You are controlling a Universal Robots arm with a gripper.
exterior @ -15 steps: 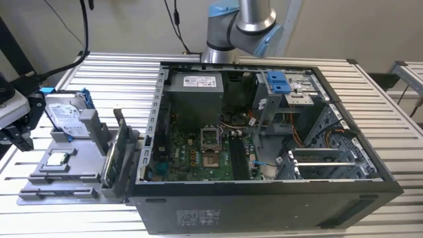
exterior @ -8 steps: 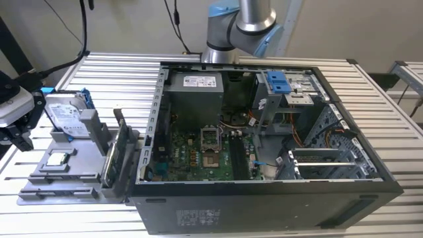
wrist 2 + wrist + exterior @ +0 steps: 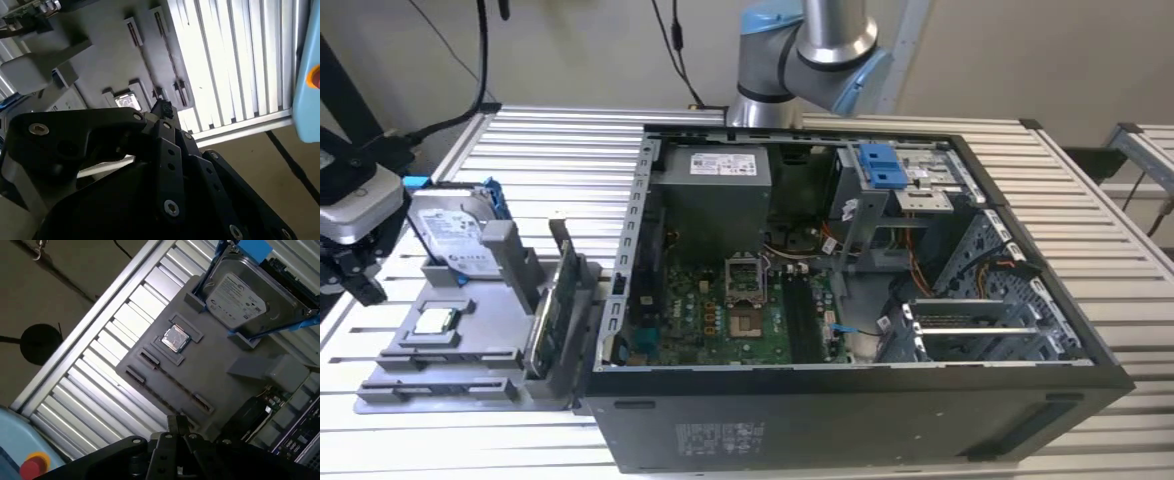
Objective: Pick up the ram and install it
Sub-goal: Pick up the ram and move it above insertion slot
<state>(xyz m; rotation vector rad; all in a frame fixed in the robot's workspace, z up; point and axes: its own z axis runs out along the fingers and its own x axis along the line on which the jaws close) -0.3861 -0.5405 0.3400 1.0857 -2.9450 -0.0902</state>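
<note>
My gripper hangs at the exterior view's far left, just off the left side of the grey parts tray and above the slatted table. Its black linkage reaches toward the tray in both wrist views, with the tip near the tray's edge. The ram is hidden or out of view. Two long narrow holder grooves run along the tray near the gripper. The open computer case lies to the exterior view's right, its motherboard memory slots facing up.
On the tray stand a silver hard drive in a blue frame, a small square CPU chip and an upright card. The table's edge and floor lie behind the gripper. A red button is close by.
</note>
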